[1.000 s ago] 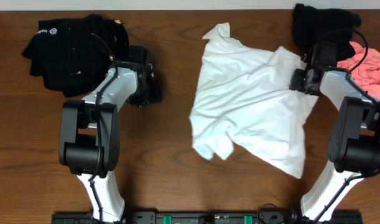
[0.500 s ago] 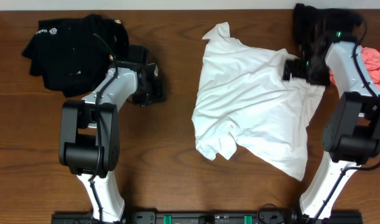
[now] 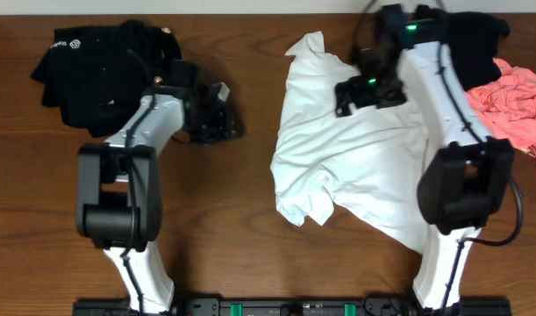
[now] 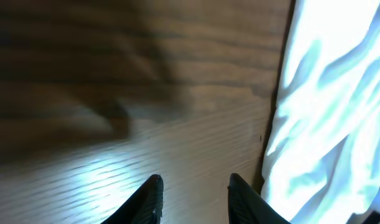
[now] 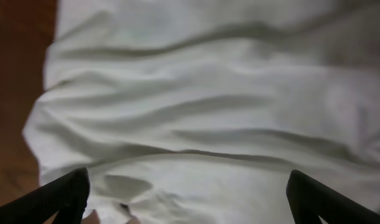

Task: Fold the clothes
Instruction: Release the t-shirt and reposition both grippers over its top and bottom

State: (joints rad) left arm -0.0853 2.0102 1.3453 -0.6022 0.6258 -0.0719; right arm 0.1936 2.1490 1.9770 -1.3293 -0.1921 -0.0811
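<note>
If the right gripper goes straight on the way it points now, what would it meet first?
Most likely the white T-shirt, which fills the view ahead of the open right gripper.

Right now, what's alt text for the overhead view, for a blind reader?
A crumpled white T-shirt lies on a wooden table, the right fingers open above it. The left fingers hang over bare wood beside it; black clothes sit back left, a pink piece far right.

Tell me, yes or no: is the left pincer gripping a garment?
No: the left pincer stands open and empty over the table, beside the white T-shirt.
</note>
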